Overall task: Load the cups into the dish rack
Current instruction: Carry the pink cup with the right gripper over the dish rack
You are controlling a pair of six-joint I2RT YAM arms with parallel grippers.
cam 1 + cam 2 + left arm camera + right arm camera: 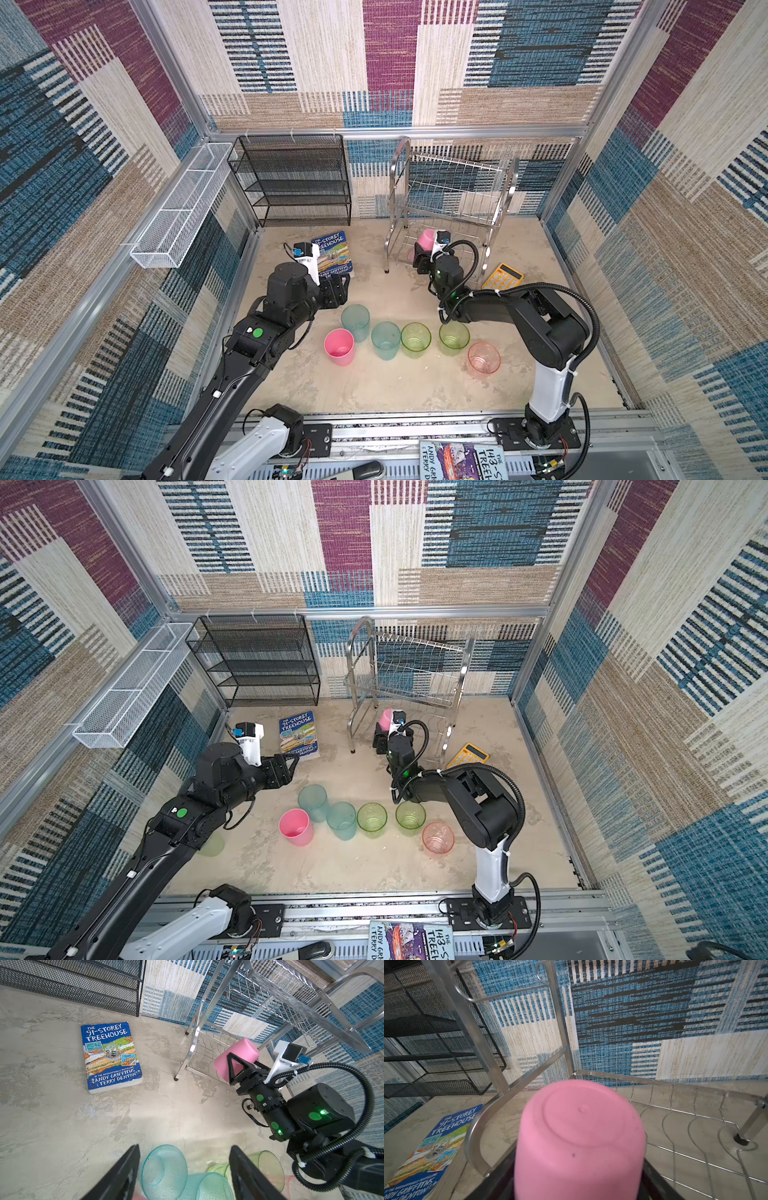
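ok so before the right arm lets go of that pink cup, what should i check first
1. Pink cup clamped in the right gripper: ok, gripped on both sides.
2. Cup fully over the dish rack lower tier: cannot tell; it sits at the rack's front left corner.
3. Cup resting on the wires: not ok; it looks held above them, tilted, mouth pointing into the rack.
4. No other cup in the lower tier: ok.
5. Left gripper out of the way: ok; open above the teal cups, away from the rack.
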